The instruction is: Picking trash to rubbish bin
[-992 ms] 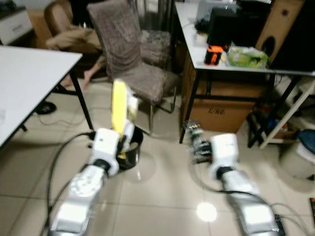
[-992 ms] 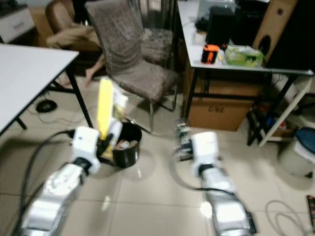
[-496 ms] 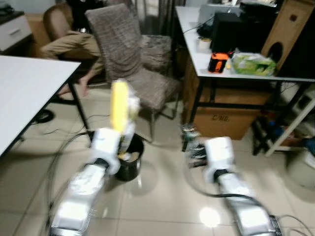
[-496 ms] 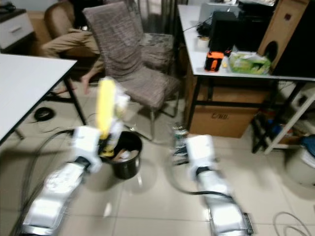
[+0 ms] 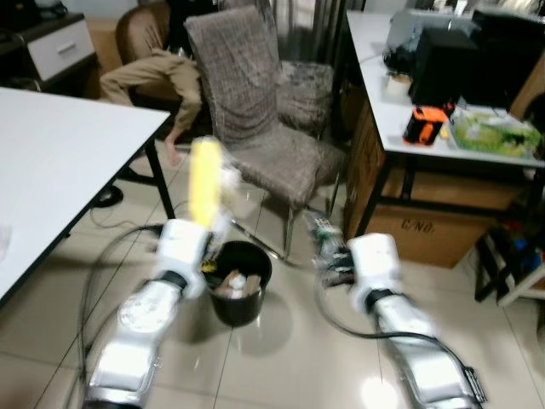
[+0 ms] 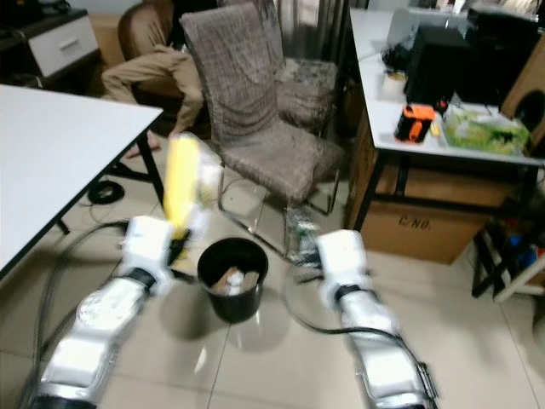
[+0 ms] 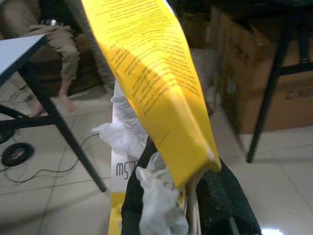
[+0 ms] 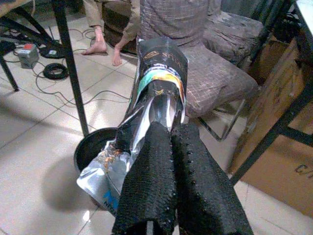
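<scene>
both grippers clamp trash beside the black bin [image 5: 237,281]: left gripper [image 7: 188,205] a yellow packet [image 7: 151,83], right gripper [image 8: 171,161] a foil wrapper [image 8: 159,93].

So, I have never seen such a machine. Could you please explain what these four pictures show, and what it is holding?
This is a walking humanoid robot with two silver arms. Two pictures come from the cameras in its head, looking down at the floor ahead; they show the same scene. The other two come from a camera on each wrist, looking along that arm's black fingers.

The left tool is shut on a yellow package together with some white crumpled paper. The right tool is shut on a shiny foil wrapper. Both seem to be trash.

On the tiled floor between the arms stands a black rubbish bin with some trash already inside. Behind it is a fabric-covered chair. A white table is on the left, a desk with a cardboard box under it is on the right, and a person sits in the background.
</scene>
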